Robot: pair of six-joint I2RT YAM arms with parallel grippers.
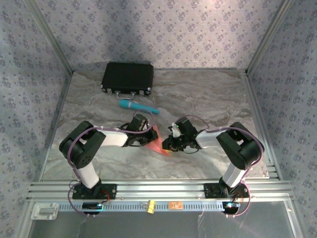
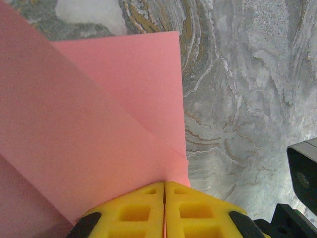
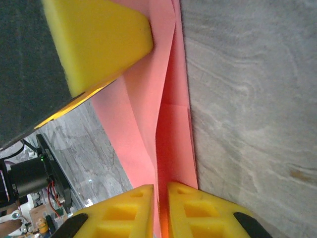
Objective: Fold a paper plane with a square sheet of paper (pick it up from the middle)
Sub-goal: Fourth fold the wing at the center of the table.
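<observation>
The square sheet of paper (image 1: 157,140) is a creased salmon-pink shape held just above the marbled table between both arms. My left gripper (image 1: 147,133) is shut on its edge; in the left wrist view the yellow fingertips (image 2: 148,198) meet with the folded paper (image 2: 99,124) fanning out ahead of the left gripper (image 2: 164,186). My right gripper (image 1: 169,144) is at the paper's other side. Its jaws stand slightly apart at the right gripper (image 3: 160,187), with a fold of the paper (image 3: 148,99) running into the narrow gap. A left finger (image 3: 99,39) shows at the top of the right wrist view.
A black case (image 1: 128,78) lies at the back left, with a teal cylinder (image 1: 137,106) just in front of it. Patterned walls enclose the table (image 1: 218,99). An aluminium rail (image 1: 158,191) runs along the near edge.
</observation>
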